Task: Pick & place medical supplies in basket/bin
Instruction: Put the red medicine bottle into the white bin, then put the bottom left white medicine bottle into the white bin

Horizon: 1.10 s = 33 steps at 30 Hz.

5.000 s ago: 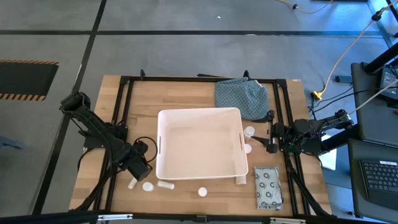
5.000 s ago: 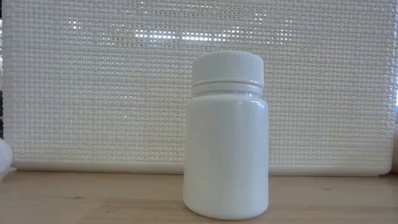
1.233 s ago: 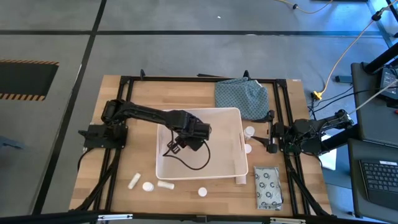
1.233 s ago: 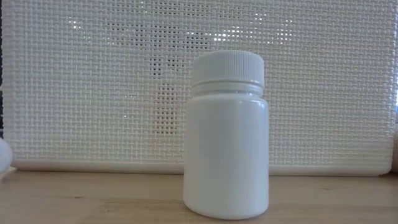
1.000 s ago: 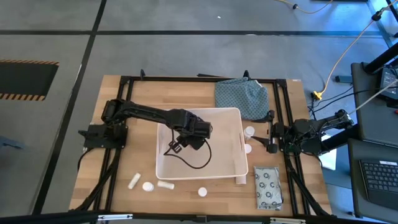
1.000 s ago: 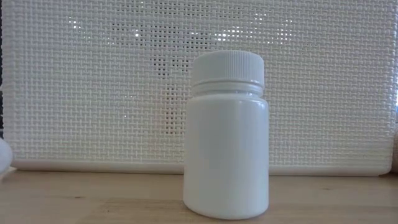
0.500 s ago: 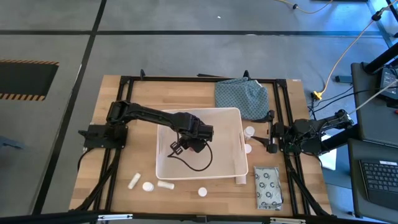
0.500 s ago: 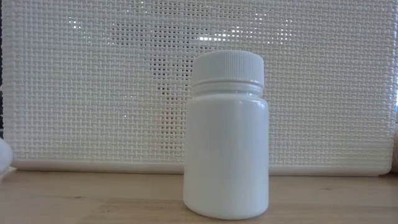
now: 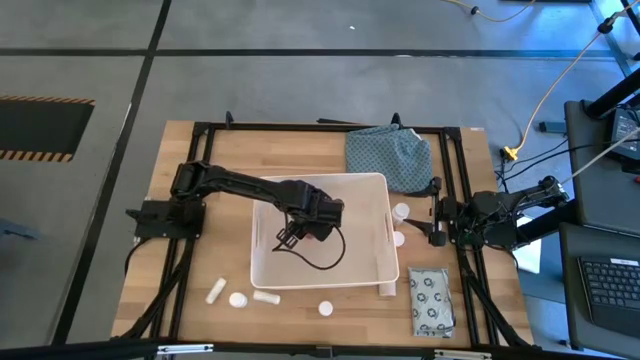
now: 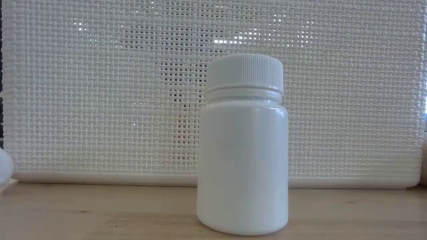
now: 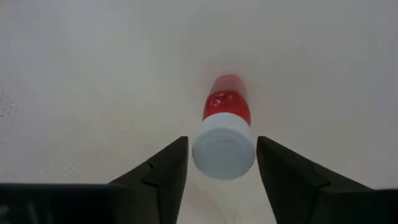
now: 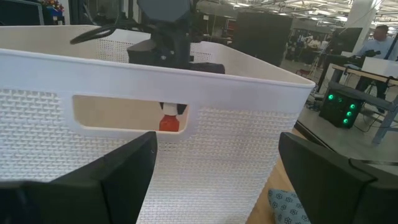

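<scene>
The white bin [image 9: 320,180] stands mid-table. My left gripper [image 9: 290,240] reaches down into it. In the left wrist view its open fingers [image 11: 166,168] flank the white cap [image 11: 224,149] of a small red bottle [image 11: 225,109], with thin gaps on both sides. The bottle stands upright on the bin floor and shows through the slot handle [image 12: 169,123]. My right gripper [image 9: 432,226] waits open and level at the bin's right wall, holding nothing.
Two white bottles [image 9: 401,211] sit right of the bin. Tubes and bottles [image 9: 237,298] lie along the near edge, one bottle [image 10: 243,143] close before the bin wall. A ring-print packet [image 9: 431,300] lies near right. A blue-green cloth [image 9: 388,155] lies far right.
</scene>
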### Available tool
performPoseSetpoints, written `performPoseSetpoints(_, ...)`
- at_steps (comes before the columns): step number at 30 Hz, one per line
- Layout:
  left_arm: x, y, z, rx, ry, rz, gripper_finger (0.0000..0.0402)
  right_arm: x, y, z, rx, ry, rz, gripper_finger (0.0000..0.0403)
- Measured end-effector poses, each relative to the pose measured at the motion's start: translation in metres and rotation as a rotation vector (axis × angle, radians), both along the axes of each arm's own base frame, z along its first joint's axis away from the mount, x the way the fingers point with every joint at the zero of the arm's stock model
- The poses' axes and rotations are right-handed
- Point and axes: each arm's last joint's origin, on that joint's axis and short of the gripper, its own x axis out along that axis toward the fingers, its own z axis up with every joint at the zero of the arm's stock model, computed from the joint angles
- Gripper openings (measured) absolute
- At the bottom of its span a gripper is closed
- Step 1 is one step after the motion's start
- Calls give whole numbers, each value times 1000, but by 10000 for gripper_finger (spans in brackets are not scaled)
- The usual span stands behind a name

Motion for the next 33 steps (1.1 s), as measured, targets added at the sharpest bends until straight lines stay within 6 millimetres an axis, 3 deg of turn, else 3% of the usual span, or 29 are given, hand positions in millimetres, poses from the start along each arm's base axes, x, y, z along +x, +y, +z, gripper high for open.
performPoseSetpoints(8, -1, -6, 0, -4, 5, -11, 204, 0, 0, 0, 0, 0, 0, 338)
performPoseSetpoints(15, -10, -10, 19, 46, 7, -10, 198, 0, 0, 0, 0, -1, 0, 338)
performPoseSetpoints(25, -21, -6, 84, 129, -90, 155, 196, 0, 0, 0, 0, 1, 0, 338)
performPoseSetpoints(33, -65, -7, 148, 84, -255, 446, 194, 0, 0, 0, 0, 0, 1, 338)
